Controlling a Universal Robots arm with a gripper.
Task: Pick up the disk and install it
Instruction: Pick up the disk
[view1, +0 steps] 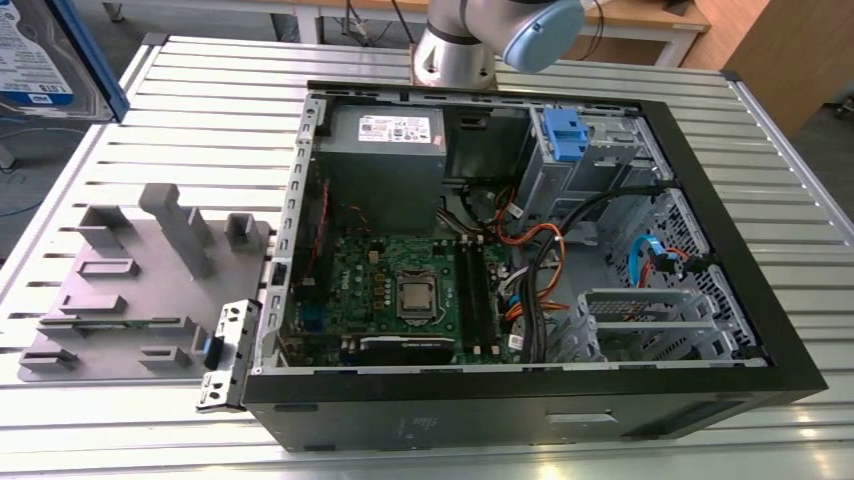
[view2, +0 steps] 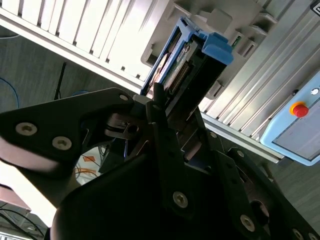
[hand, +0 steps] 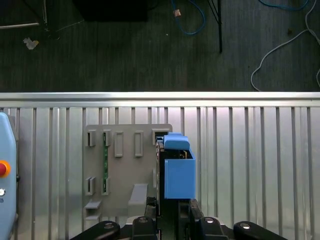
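Showing its blue-and-white label, the disk (view1: 47, 50) sits at the exterior view's upper left corner, well apart from the open computer case (view1: 534, 400). In the second wrist view, the gripper (view2: 175, 112) is clamped on the disk (view2: 178, 72), and the blue handle (view2: 217, 47) juts beyond the jaws. In the first wrist view, the disk (hand: 179, 175) stands between the jaws, with the grey fixture plate (hand: 125, 170) lying beyond them.

The silver arm (view1: 454, 55) stands upright, its blue-capped joint (view1: 545, 30) angled aside. In both wrist views, the black gripper (hand: 170, 206) (view2: 172, 117) clamps the disk (hand: 179, 172) edge-on between closed fingers.
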